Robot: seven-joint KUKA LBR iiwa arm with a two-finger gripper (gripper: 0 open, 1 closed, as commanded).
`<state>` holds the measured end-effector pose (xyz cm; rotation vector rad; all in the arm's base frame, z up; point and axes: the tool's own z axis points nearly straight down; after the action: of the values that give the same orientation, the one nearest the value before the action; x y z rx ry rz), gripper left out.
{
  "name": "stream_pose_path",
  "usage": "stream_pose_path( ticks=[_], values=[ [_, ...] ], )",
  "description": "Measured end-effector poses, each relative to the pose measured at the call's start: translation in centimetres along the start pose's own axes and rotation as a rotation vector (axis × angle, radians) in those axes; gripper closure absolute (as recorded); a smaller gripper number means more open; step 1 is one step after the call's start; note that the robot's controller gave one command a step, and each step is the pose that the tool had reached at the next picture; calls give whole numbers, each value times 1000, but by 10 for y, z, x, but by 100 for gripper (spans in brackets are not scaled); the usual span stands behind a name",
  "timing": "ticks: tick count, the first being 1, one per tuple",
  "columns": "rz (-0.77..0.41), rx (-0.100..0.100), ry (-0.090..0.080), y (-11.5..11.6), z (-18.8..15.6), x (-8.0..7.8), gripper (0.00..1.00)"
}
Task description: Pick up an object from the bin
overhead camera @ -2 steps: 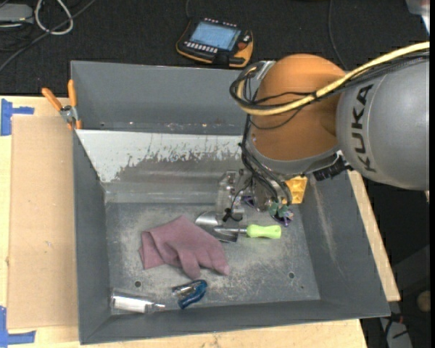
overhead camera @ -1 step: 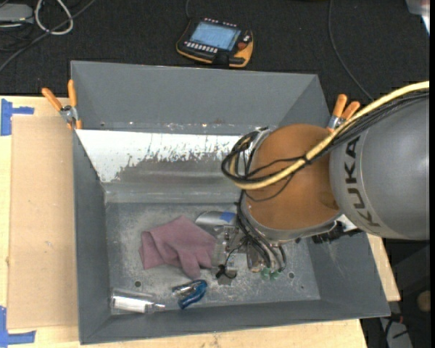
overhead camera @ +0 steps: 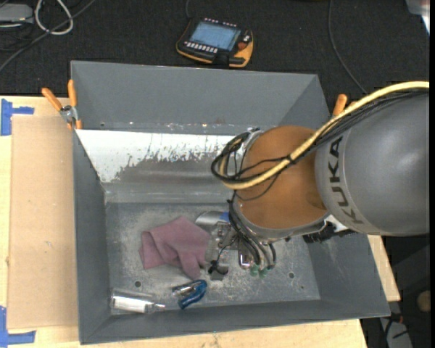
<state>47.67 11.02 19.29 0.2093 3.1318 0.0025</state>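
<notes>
Dark floor at the far side, strewn with cables, and a handheld pendant with a lit screen lying just beyond the bin's far wall. In the middle, a grey metal bin with sloped walls and a scuffed floor.

Reaching in from the right, a grey arm with an orange cover at the wrist and looped black and yellow cables across it. Under the cover, the gripper, down close to the bin floor, about the middle. Cannot tell whether the claw is spread or pressed together: too much dark metal and wiring crowded there.

Just left of the gripper, touching it or very nearly so, a crumpled mauve cloth, lying on the floor left of centre. On the near side of the gripper, close by, a small blue clip-like thing. Further left along the near wall, a silvery tube on its side, apart from the cloth.
</notes>
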Motion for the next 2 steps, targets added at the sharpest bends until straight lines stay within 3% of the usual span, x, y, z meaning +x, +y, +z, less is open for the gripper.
stream_pose_path(
  ticks=[1, 2],
  values=[
    [-12, 1, 7, 25, 25, -55, 100],
    [-160, 2, 4, 73, 37, -18, 100]
  ],
)
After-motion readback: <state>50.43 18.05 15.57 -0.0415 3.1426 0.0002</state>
